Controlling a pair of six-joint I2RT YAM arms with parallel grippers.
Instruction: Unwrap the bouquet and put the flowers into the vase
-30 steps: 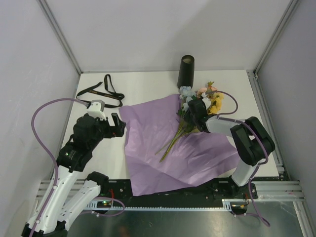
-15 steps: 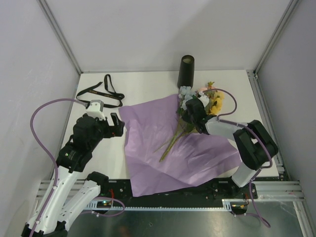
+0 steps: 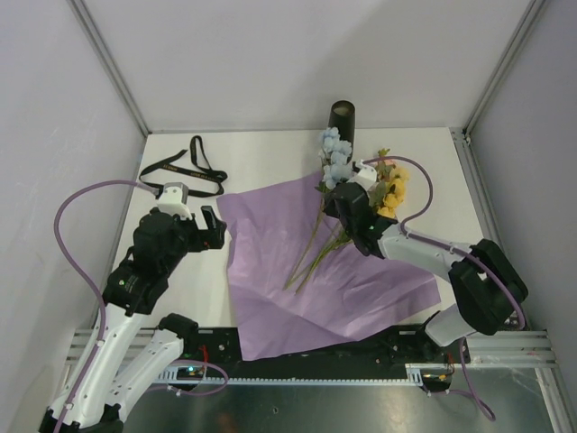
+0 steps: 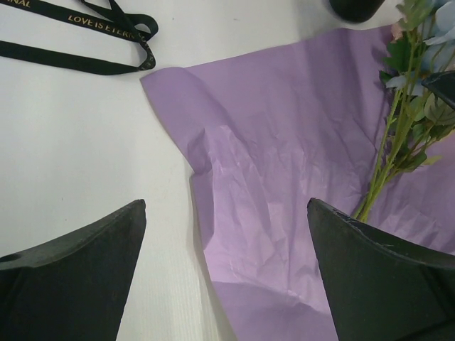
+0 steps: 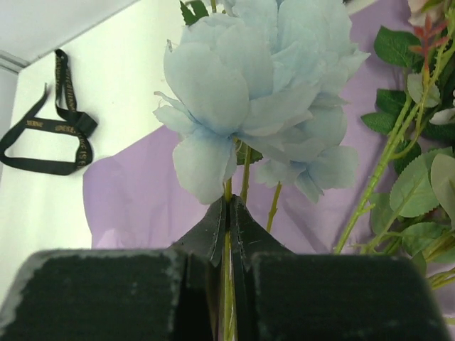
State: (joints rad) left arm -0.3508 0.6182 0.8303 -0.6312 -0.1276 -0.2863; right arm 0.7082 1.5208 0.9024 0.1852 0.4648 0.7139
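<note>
The right fingers (image 5: 207,238) are pinched fully together on a thin green stem (image 5: 228,190) of the small bunch of pale blue, yellow and peach-pink artificial flowers (image 3: 337,164). The big pale blue bloom (image 5: 242,92) sits just past the tips. The wrist view only shows a stem or two actually between them. The leafy ones off to the right of the fingers might just be riding along, can't tell.

Below the fingers is the crumpled purple paper sheet (image 3: 297,293), spread on the white table (image 3: 270,153), with the stem ends trailing back over it. Beyond the tips stands the tall matte black cylinder vase (image 3: 342,115), upright, with the blue heads right in front of it. The left fingers (image 4: 78,277) are spread wide over the paper's left edge, holding nothing, and the loose black ribbon (image 3: 191,167) lies further out past them.

To do this bit well, the arm should raise the bunch until the stem ends clear the vase rim. Then swing it stems-down, centre over the mouth and lower slowly. That vase looks tippy, so no sideways nudges.

Versus a second ago: the bunch lay low on the paper with the fingers partly apart. Now they've closed and the heads are lifted up against the vase. Left arm, paper and ribbon haven't budged.
</note>
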